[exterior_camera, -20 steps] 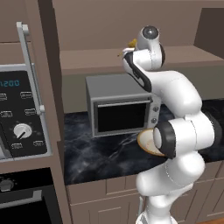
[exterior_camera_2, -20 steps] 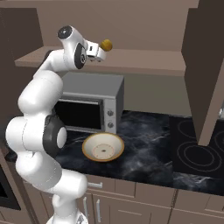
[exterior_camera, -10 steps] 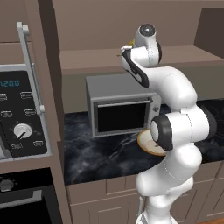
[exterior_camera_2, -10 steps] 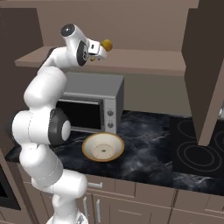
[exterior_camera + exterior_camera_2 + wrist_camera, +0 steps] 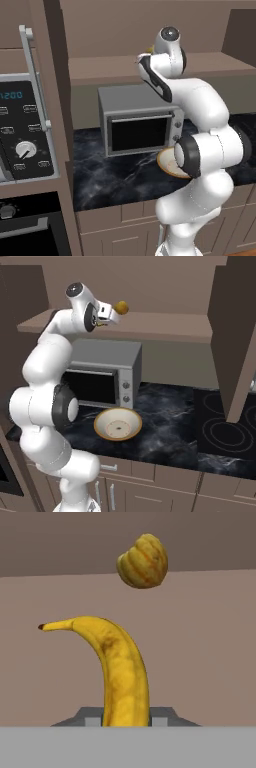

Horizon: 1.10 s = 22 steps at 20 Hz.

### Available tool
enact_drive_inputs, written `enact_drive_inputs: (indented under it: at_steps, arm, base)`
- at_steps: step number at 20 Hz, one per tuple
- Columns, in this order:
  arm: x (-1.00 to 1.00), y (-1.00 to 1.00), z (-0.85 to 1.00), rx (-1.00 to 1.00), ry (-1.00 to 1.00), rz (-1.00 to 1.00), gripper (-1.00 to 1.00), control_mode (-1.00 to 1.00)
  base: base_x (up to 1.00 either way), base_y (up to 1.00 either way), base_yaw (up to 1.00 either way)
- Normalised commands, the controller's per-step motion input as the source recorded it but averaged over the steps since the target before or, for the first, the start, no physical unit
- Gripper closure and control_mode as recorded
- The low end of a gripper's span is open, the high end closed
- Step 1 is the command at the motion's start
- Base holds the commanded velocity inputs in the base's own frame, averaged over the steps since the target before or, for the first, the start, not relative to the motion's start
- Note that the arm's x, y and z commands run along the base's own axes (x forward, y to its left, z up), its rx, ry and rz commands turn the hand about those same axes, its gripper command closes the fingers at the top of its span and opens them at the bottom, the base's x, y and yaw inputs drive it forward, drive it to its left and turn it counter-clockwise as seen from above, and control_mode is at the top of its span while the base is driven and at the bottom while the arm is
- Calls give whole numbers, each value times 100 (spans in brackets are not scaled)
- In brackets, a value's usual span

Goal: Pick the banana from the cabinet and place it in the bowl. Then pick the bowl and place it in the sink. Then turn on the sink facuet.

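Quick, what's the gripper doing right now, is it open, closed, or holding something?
Gripper: closed on the banana, on the cabinet shelf.

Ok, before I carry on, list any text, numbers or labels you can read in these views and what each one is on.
"1200" (first digit partly cut off): blue digits on the oven control panel, left base view.
Small button markings on that panel: too small and blurred to read.
Microwave knobs: no readable markings.
Banana, bowl and cabinet: no text.
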Motion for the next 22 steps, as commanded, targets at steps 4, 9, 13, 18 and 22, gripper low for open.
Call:
enact_drive_inputs:
  at_steps: [4, 9, 13, 18, 22]
  arm:
    - [-100, -2, -13, 0, -7, 21, 100, -100]
    - [-100, -5, -10, 0, -3, 26, 100, -100]
    - [-100, -16, -5, 0, 0, 26, 100, -100]
    - [-100, -19, -11, 0, 5, 16, 100, -100]
    - [-100, -25, -60, -2, 17, 10, 100, -100]
  base:
    - [0, 0, 0]
    - [0, 0, 0]
    - [0, 0, 0]
    - [0, 0, 0]
    - [0, 0, 0]
